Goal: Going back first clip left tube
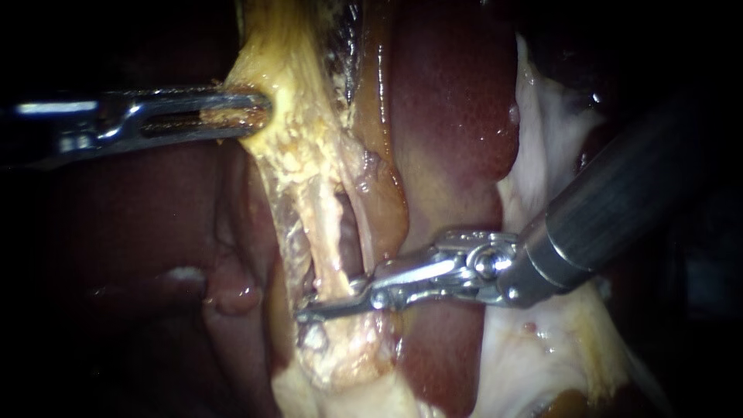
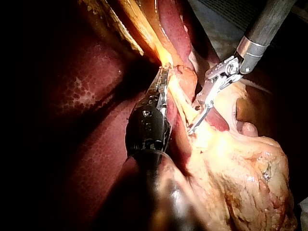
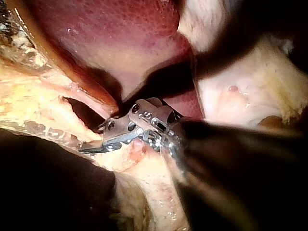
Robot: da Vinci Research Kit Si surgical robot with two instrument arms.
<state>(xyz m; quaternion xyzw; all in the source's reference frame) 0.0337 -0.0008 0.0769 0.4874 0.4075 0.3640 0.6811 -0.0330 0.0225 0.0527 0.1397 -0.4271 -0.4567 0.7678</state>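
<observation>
My left instrument (image 1: pixel 259 114) comes in from the left and is shut on the yellowish gallbladder tissue (image 1: pixel 298 131), holding it taut. Below it a pale left tube (image 1: pixel 329 240) runs down, with a dark window beside it. My right instrument (image 1: pixel 329 306) reaches in from the right. Its slim jaws stand slightly open at the tube's lower part, the lower jaw showing in front and the upper one partly hidden behind the tube. I cannot make out a clip. The left wrist view shows both instruments (image 2: pixel 163 77) (image 2: pixel 196 121). The right wrist view shows the right instrument's jaws (image 3: pixel 91 145) at the strand.
Dark red liver (image 1: pixel 453 108) lies behind and to both sides. Whitish fatty tissue (image 1: pixel 557 139) fills the right, under the right instrument's shaft (image 1: pixel 611 217). More yellow fat (image 1: pixel 340 364) sits below the tube.
</observation>
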